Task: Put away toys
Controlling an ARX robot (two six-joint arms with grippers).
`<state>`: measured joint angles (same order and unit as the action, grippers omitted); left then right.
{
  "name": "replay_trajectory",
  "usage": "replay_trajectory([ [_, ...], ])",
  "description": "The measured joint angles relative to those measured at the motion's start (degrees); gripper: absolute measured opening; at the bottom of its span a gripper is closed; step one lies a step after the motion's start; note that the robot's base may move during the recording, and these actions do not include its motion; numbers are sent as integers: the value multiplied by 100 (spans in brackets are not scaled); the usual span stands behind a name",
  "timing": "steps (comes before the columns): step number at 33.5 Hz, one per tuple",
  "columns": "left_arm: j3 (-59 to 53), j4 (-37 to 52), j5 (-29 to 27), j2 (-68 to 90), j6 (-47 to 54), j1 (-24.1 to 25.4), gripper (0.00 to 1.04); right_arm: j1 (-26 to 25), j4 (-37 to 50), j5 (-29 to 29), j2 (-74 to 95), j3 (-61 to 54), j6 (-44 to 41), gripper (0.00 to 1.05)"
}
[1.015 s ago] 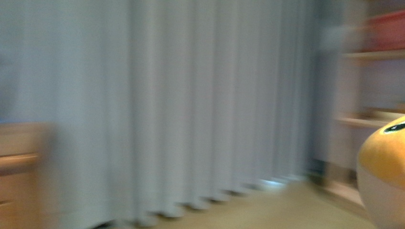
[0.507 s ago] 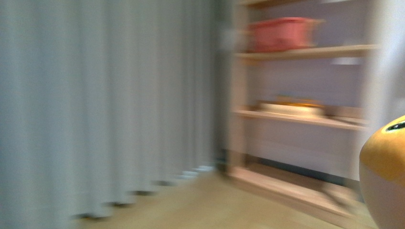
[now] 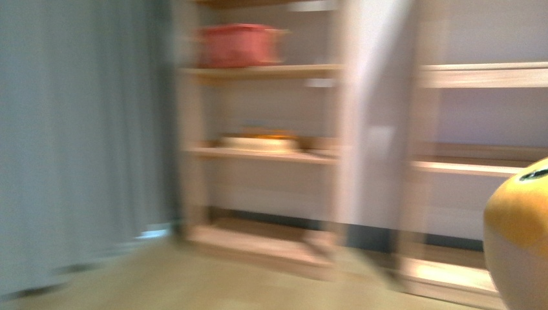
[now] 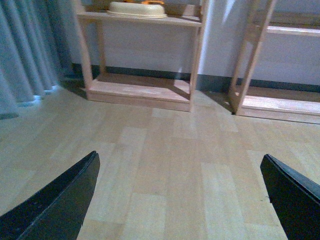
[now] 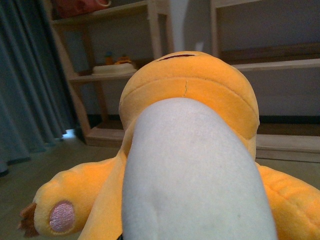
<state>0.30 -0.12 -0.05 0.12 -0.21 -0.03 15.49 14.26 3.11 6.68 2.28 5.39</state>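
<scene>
We find wooden shelves (image 4: 140,92) on a pale plank floor (image 4: 60,135); left gripper (image 4: 179,156) jaws wide apart, empty (right gripper unreadable behind plush animal (image 5: 190,145)).

Front view toward wooden shelves (image 3: 258,70); both wrist views low, same shelves ahead, right's close behind plush (image 5: 190,150).

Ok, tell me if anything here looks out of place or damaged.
Nothing stands out. The plush toy looks intact, the wooden shelves stand upright, the cream tray sits flat, and nothing is spilled on the floor. The front view is blurred.
</scene>
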Motion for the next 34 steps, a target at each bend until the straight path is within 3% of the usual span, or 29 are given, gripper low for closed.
replay_trajectory([
  [34,0,0,4,-7,0,-7,99,-7,0,-2,-4,0,0,11],
])
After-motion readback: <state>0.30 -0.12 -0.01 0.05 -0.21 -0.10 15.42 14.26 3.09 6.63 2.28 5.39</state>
